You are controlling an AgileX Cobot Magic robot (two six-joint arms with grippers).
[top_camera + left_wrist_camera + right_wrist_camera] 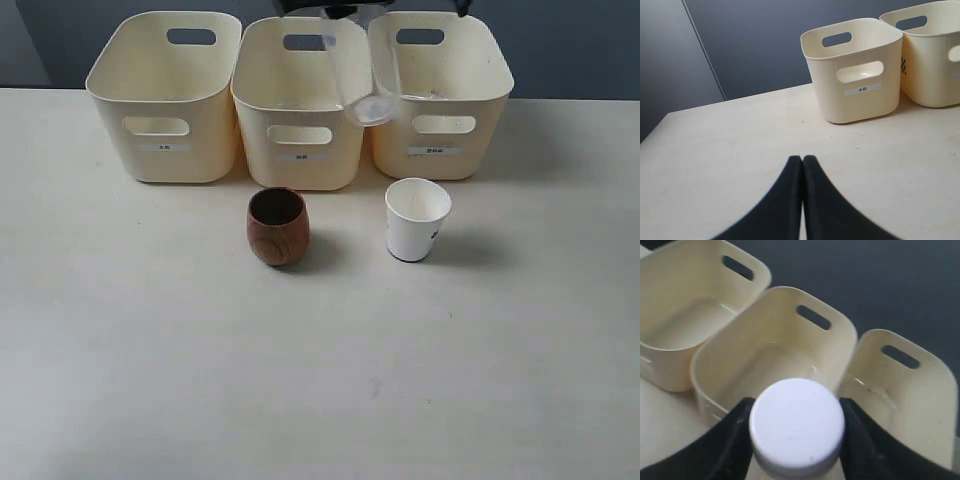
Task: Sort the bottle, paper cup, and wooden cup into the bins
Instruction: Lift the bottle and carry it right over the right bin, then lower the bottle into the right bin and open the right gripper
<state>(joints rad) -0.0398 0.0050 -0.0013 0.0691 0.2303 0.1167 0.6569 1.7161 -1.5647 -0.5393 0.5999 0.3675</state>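
Clear bottle [796, 425] hangs between the right fingers [725, 450], clamped at its cap, bins [760, 325] just beyond; left fingers [787, 200] are pressed together; wooden cup [277, 226] and paper cup [417, 219] stand unsorted

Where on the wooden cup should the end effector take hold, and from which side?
Probably from above, with the fingers across the rim of the wooden cup. It stands upright with its mouth open upward, and its rounded belly tapers toward the base, so a low side grip could slip. The paper cup stands apart from it, leaving room.
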